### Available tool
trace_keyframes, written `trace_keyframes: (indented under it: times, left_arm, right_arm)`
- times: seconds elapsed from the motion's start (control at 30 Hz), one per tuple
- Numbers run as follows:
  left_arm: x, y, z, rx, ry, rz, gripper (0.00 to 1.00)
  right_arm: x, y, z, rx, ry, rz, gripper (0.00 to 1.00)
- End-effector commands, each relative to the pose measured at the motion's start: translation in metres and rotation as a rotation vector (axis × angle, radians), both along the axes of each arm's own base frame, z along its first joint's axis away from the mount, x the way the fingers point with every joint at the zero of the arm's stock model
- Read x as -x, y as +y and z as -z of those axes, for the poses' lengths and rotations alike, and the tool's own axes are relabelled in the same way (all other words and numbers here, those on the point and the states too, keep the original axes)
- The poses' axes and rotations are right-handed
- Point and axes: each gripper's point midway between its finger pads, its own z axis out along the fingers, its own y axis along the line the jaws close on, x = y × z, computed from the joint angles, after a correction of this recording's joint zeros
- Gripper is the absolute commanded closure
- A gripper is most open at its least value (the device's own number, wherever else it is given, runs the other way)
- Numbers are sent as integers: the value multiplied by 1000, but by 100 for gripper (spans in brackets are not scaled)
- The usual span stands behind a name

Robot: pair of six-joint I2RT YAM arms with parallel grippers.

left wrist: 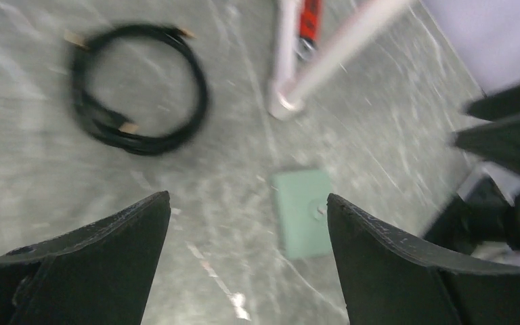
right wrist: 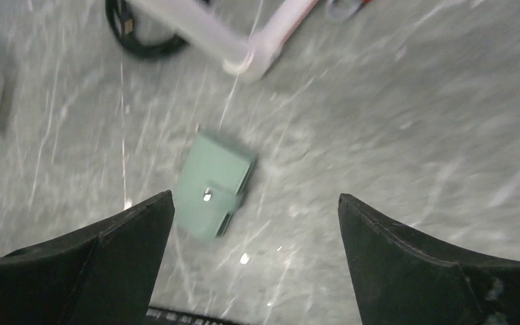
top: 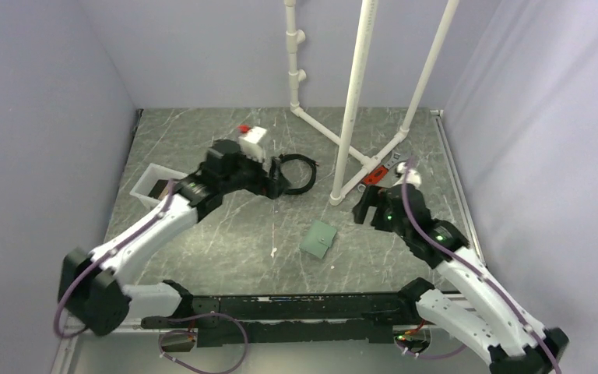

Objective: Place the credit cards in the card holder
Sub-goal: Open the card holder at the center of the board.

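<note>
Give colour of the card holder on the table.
Flat folded card holder: pale grey-green; clearest in right wrist view.

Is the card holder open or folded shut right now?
Folded shut: the card holder lies flat, only its green outside and fastened snap tab showing.

I see a pale green card holder [top: 318, 239], a black cable [left wrist: 142, 144], and a dark grey table [top: 233, 234] with white streaks.

1. White tray [top: 143, 179], centre left of the top view: partly covered by the left arm [top: 156, 226]; dark contents were too small to identify.
2. Black cable [left wrist: 139, 88], upper left of the left wrist view: motion-blurred.
3. Card holder [right wrist: 214, 184], centre of the right wrist view: outline was smeared.
4. Red object [left wrist: 309, 19]: cut off by the top edge.
</note>
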Motion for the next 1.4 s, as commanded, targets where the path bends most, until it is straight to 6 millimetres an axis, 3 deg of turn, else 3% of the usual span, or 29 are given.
trace_keyframes:
  times: [0.0,0.13,0.33,0.53,0.6,0.9,1.03,1.37]
  left_arm:
    - [54,-74,38,34,280,309,11]
    - [75,-97,81,10,493,373,17]
    - [80,-98,132,-84,721,327,26]
    - [81,-98,156,-108,795,313,29]
    - [80,-99,163,-113,823,308,29]
    - [83,-112,183,-4,961,349,32]
    - [82,-115,179,53,966,361,35]
    - [79,-125,156,184,930,439,53]
  right_arm:
    - [16,71,38,-294,197,-183,11]
    - [20,90,73,-402,293,-179,16]
    - [15,102,106,-456,340,-168,26]
    - [9,102,127,-440,356,-145,50]
    - [9,102,133,-437,358,-140,51]
    - [12,107,157,-448,383,-170,72]
    - [14,109,162,-459,394,-179,81]
    - [15,112,166,-472,395,-187,82]
